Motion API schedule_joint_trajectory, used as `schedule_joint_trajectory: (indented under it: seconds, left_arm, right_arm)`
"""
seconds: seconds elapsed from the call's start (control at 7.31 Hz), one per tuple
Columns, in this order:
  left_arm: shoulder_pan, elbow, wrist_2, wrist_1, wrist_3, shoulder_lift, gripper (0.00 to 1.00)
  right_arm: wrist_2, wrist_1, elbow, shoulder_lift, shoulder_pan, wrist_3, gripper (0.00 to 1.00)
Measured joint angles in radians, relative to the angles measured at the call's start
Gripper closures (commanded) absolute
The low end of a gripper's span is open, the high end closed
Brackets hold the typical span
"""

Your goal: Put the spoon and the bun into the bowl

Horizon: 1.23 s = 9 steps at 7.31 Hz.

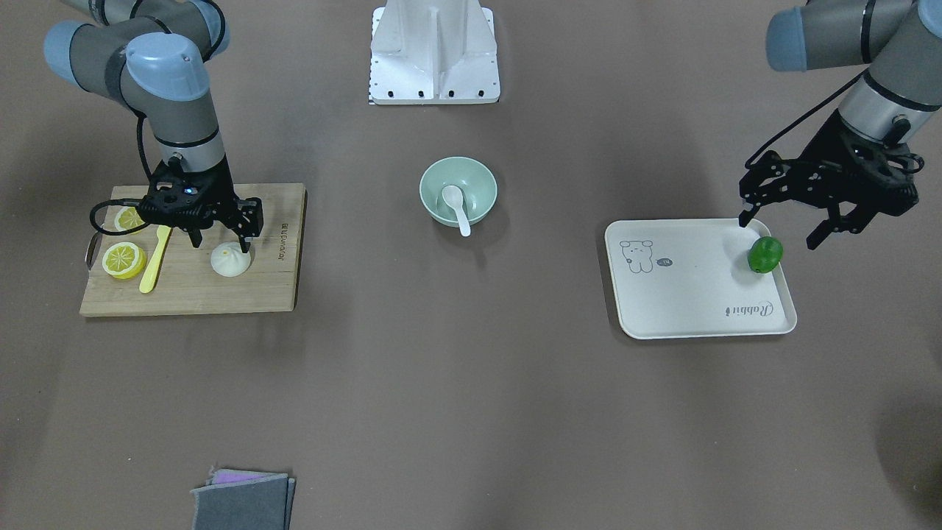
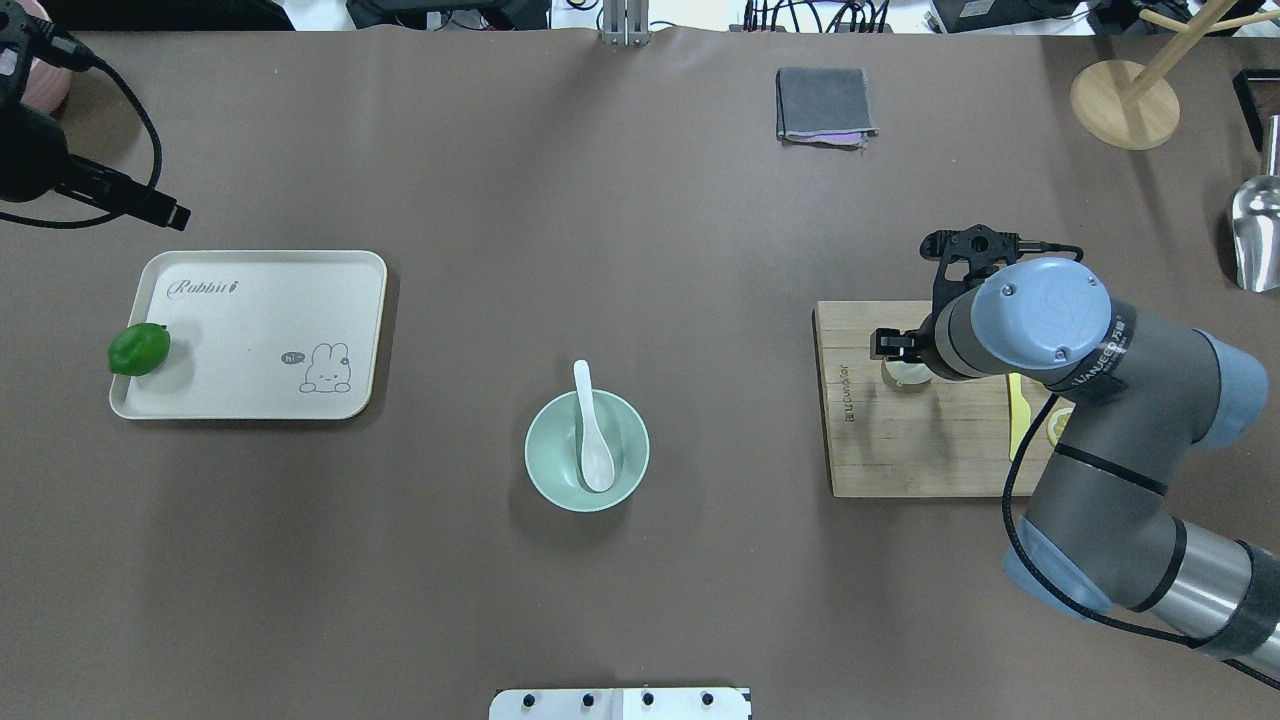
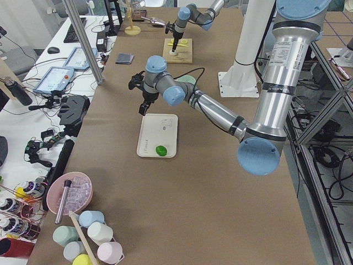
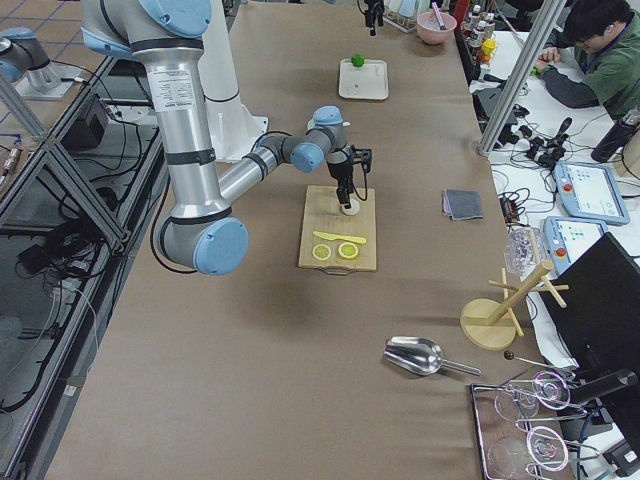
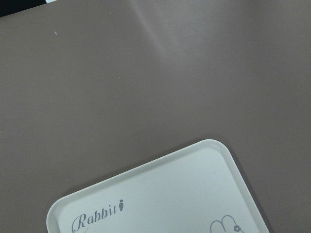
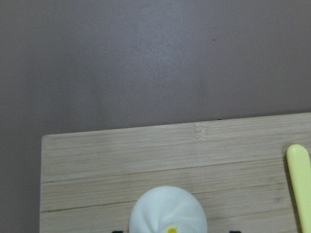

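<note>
Seen from overhead, the big brown table [image 2: 640, 600] has a wooden board [image 1: 221, 294] on its 3 o'clock side. A pale tray [image 1: 684, 294] is on its 9 o'clock side. The right hand [image 1: 221, 244] hangs low over the board with its two fingers spread wide, one on each side of the bun [image 1: 230, 259]. It is not pinching anything, and I cannot tell if the fingers touch the bun. The left hand [image 1: 778, 232] is spread too and holds nothing. It floats above the tray's edge, near a green lime [image 1: 765, 255]. The mint-green bowl [image 1: 482, 180] sits near the middle of the table, a bit toward 6 o'clock. The bun rests on the board, toward its 10 o'clock corner, well apart from the bowl. The little white spoon [image 1: 456, 202] lies in the bowl, and its handle pokes out over the rim toward 12 o'clock. So I think half the job is done, because the spoon is in. What is left is to squeeze the bun, lift it and put it in the bowl.
</note>
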Motion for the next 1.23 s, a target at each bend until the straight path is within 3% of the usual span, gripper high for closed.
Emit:
schedule_joint_trajectory:
  seconds: [0.14,0.27,0.41,0.96,1.23]
  left_arm:
    - [-0.001,0.0,0.0,0.0,0.001,0.001,0.01]
    - [0.0,0.002,0.0,0.0,0.001,0.001,0.01]
    - [0.001,0.003,0.0,0.0,0.001,0.001,0.01]
    - [0.004,0.008,0.0,0.0,-0.002,-0.001,0.01]
    - [0.006,0.01,0.001,-0.001,-0.007,-0.003,0.01]
  right_arm:
    - [-0.002,0.001,-0.014,0.004,-0.005,0.0,0.56]
    - [-0.003,0.001,-0.025,0.007,-0.009,0.001,0.9]
    - [-0.003,0.001,-0.03,0.011,-0.011,0.002,1.0]
    - [0.003,-0.016,-0.022,0.08,-0.009,0.059,1.0]
    - [0.002,-0.099,-0.02,0.201,-0.041,0.179,1.0]
